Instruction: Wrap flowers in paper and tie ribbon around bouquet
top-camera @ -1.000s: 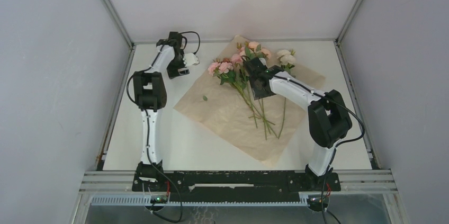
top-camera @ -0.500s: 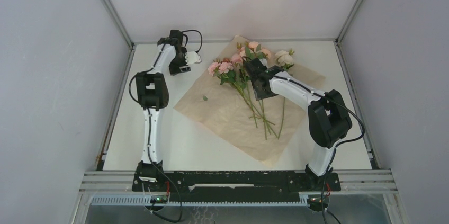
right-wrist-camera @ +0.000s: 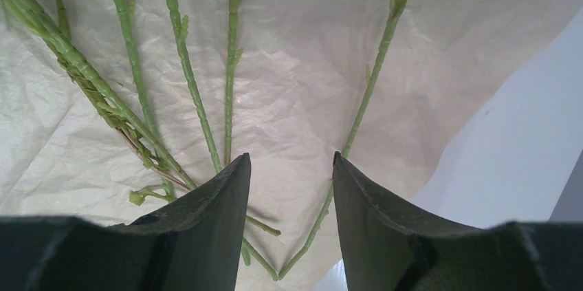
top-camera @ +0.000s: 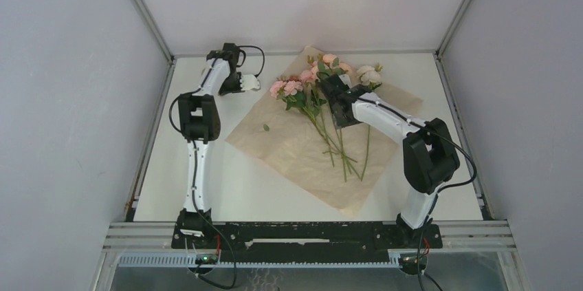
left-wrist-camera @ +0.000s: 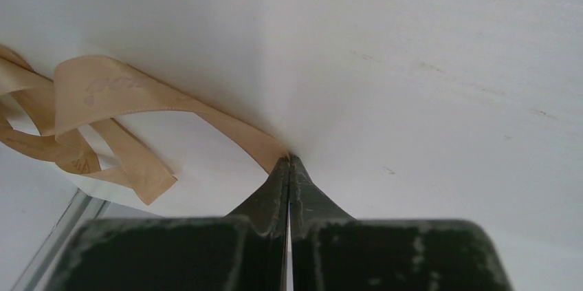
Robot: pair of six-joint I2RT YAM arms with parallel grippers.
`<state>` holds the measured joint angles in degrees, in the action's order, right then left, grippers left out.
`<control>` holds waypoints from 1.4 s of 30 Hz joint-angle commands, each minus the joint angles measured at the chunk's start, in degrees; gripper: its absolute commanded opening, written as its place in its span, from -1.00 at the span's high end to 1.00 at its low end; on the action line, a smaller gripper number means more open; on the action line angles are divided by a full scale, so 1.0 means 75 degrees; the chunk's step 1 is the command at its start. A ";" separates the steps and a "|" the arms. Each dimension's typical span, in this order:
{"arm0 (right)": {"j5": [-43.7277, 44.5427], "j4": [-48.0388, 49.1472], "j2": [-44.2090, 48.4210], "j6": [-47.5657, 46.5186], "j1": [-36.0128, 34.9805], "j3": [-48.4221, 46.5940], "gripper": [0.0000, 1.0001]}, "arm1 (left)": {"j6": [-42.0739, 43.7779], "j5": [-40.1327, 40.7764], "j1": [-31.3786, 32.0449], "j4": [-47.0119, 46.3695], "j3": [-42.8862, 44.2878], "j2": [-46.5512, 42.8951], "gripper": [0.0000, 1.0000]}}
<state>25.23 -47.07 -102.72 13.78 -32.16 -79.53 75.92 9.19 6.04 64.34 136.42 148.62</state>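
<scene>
The flowers, pink, peach and cream roses, lie loose on the paper, their long green stems fanning toward the near side. The crinkled tan paper lies flat and open; no wrapped bouquet is in view. The ribbon, a pale tan looping strip, rests at the table's back left. My left gripper is shut on one end of the ribbon, low at the table. My right gripper hangs open above the stems with nothing between its fingers.
A single loose green leaf lies on the paper's left part. White enclosure walls and metal corner posts close in the table. The table's edge rail runs just left of the ribbon.
The left gripper was open beside the ribbon and has now shut on it. The right arm has barely moved.
</scene>
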 commanded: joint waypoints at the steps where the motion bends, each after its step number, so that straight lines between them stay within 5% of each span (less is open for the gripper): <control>1: 0.0280 0.0030 0.0703 0.0048 0.0085 -0.0014 -0.12 | -0.0209 0.0325 0.0029 -0.0120 -0.0162 -0.0184 1.00; 8: 0.0280 -0.0009 0.1234 0.0104 0.0024 0.0176 -0.12 | -0.1800 -0.0129 -0.0480 -0.1099 -0.1252 -0.1514 1.00; 17: 0.0121 0.0204 0.1948 0.0231 -0.0264 0.0638 -0.12 | -0.2466 -0.0698 -0.2437 -0.1586 -0.6088 -0.4954 1.00; 25: -0.0020 0.0447 0.2076 0.0199 -0.0811 0.0763 -0.13 | -0.1477 -0.0894 -0.3790 -0.1228 -0.9962 -0.8538 1.00; 31: 0.0229 0.0202 0.2405 0.0244 -0.1024 0.0804 -0.13 | -0.2119 -0.1411 -0.3758 0.1074 -0.9169 -0.9080 1.00; 36: -0.0724 0.0480 0.2810 -0.0013 -0.1261 0.0924 -0.13 | -0.1700 -0.0722 -0.3778 0.2480 -0.8726 -1.1522 1.00; 39: -0.1314 0.0998 0.2879 -0.0714 -0.1835 0.0914 -0.14 | -0.1798 -0.0075 -0.3828 0.2456 -0.7170 -1.2847 1.00; 42: -0.1623 0.1527 0.2763 -0.0887 -0.2477 0.0912 -0.15 | -0.2785 0.0505 -0.3823 0.2497 -0.5310 -1.2944 1.00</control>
<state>18.63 -42.78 -82.39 11.11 -45.34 -72.20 61.30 6.31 -22.37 80.18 81.56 55.31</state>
